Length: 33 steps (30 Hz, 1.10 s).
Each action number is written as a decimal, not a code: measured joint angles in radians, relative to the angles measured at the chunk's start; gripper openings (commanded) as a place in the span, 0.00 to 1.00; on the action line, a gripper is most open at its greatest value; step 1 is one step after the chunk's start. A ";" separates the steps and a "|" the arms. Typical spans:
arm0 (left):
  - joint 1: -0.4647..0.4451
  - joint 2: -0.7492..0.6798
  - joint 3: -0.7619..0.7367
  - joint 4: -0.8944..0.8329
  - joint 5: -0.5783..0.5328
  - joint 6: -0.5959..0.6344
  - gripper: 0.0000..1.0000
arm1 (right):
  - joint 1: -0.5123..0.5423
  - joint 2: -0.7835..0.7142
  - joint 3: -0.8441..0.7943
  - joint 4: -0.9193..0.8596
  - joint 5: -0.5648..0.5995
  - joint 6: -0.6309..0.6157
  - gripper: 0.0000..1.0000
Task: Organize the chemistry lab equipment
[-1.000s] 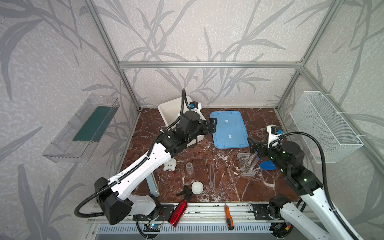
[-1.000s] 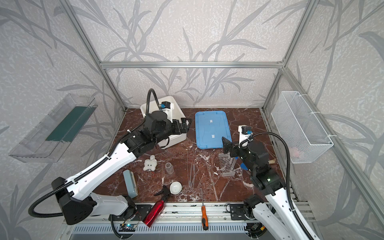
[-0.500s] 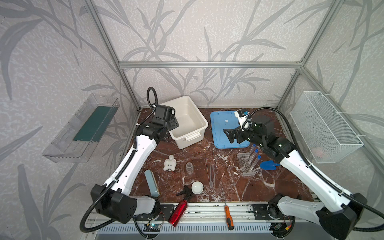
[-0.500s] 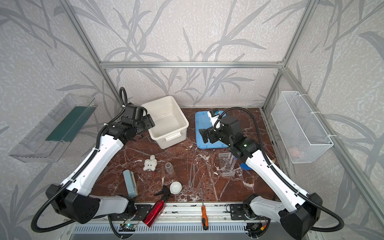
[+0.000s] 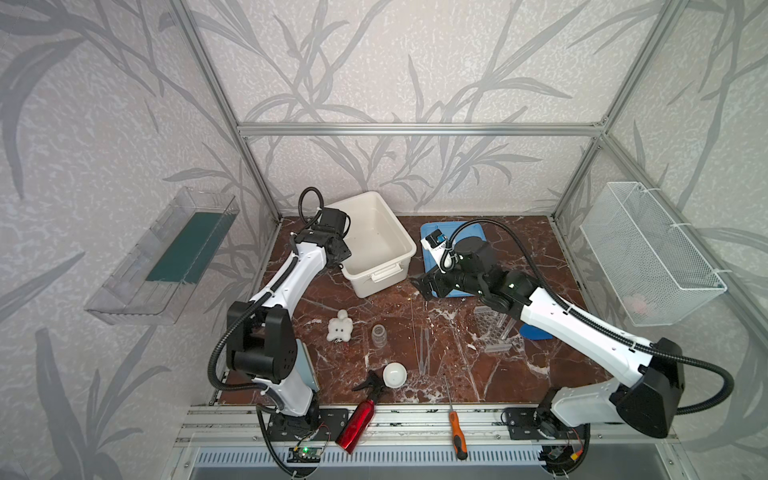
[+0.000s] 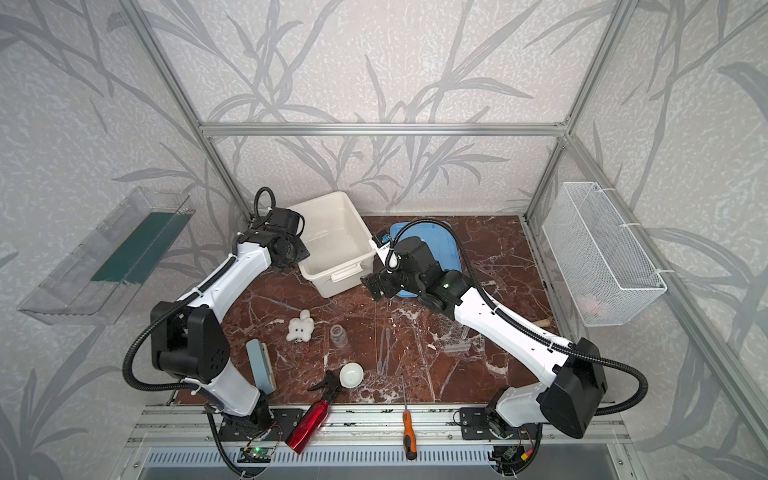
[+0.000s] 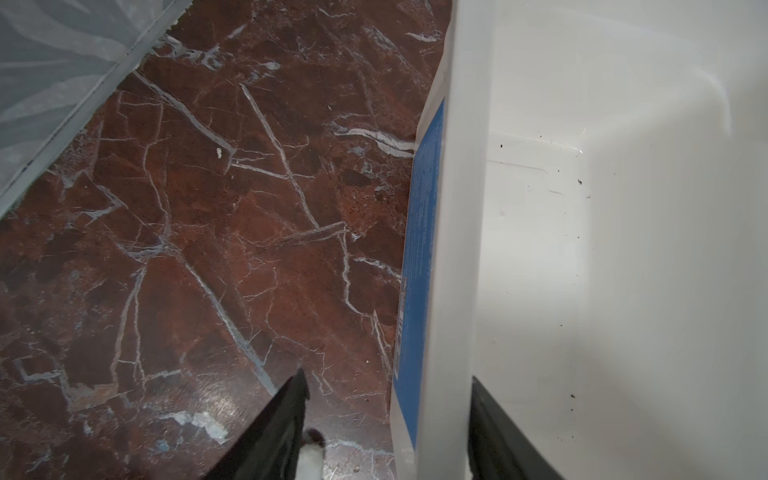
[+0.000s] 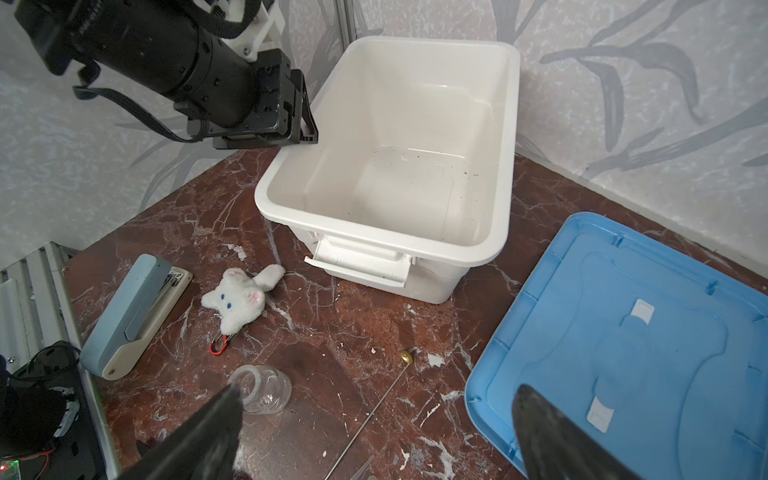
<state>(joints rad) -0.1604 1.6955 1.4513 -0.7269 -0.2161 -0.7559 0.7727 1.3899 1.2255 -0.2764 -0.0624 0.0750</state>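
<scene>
L tool (image 7: pixel 388 378) straddles side wall of white rectangular plastic bin (image 5: pixel 376 277): fingers apart, one inside, one outside, not clamped. R tool (image 8: pixel 378 388) hangs wide open & empty over brown marble tabletop (image 5: pixel 478 382), betw. bin & flat blue plastic lid (image 8: pixel 623 332). Small clear jar (image 5: pixel 379 335), small white round dish (image 5: pixel 394 374), thin clear droppers (image 5: pixel 423 351) & thin metal rod (image 8: pixel 374 411) lie on tabletop in front of bin. Clear perforated rack (image 5: pixel 496 334) sits to their right, partly under R arm.
</scene>
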 measured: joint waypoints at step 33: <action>-0.189 -0.342 -0.357 0.167 -0.045 -0.550 0.54 | 0.011 0.073 -0.060 0.050 0.005 0.013 0.99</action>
<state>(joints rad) -0.3492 1.3533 1.0946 -0.5602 -0.2611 -1.3064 0.7837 1.4631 1.1656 -0.2264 -0.0578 0.0875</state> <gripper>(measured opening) 0.542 0.991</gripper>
